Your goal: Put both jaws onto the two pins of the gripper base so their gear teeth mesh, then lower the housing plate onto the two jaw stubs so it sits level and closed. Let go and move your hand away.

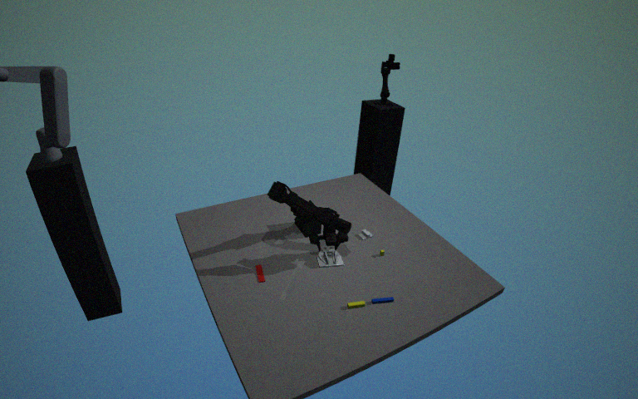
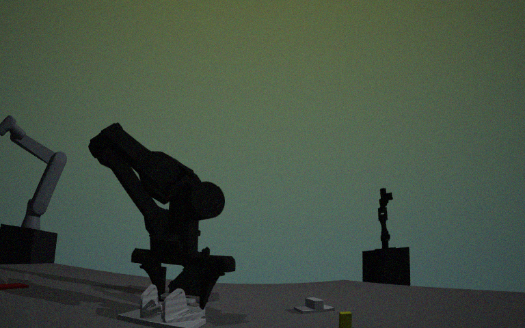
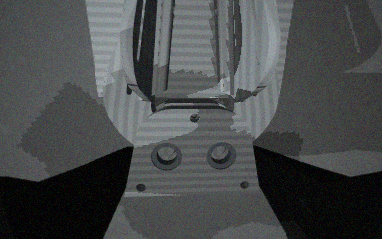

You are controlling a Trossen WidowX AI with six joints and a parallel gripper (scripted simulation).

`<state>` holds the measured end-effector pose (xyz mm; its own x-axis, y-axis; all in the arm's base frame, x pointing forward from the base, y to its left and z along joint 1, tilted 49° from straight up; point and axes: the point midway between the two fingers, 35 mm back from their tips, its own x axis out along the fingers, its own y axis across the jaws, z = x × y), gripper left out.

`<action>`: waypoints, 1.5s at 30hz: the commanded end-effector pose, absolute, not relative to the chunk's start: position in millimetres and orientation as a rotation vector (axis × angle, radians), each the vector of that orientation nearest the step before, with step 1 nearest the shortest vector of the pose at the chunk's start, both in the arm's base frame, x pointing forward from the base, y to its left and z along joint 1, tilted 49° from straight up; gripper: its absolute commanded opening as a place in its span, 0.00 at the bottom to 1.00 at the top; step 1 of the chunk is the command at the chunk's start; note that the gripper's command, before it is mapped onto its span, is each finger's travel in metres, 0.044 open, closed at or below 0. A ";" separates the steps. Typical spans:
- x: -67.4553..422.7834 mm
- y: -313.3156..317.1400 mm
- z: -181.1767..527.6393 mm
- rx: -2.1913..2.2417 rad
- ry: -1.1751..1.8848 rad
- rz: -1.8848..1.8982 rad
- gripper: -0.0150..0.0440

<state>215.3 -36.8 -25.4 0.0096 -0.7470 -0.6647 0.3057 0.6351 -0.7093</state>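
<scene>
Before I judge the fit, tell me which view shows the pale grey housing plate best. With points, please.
Wrist view: the pale grey housing plate [image 3: 194, 175] appears close, between the hand's fingers, with two round bosses visible. The exterior view shows only a sliver behind the jaws; the top view shows it tiny.

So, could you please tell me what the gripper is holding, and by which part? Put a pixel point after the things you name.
The gripper [image 1: 329, 244] [image 2: 180, 303] [image 3: 192, 152] holds the housing plate [image 3: 194, 175] by its two opposite side edges.

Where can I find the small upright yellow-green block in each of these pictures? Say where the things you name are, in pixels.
Top: the yellow-green block [image 1: 381, 252] [image 2: 345, 320] is right of centre, below the middle.
Exterior: at the bottom edge, right of centre.
Wrist: not in it.
Shared landmark: the white base with two raised jaws [image 1: 331, 264] [image 2: 173, 309] [image 3: 271, 112], seen in all three.
</scene>
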 end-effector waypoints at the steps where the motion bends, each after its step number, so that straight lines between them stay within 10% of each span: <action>1: 215.2 -37.7 -25.9 -0.427 1.322 -0.858 0.85; 45: 215.2 -43.2 -30.7 -0.427 1.322 -0.858 0.85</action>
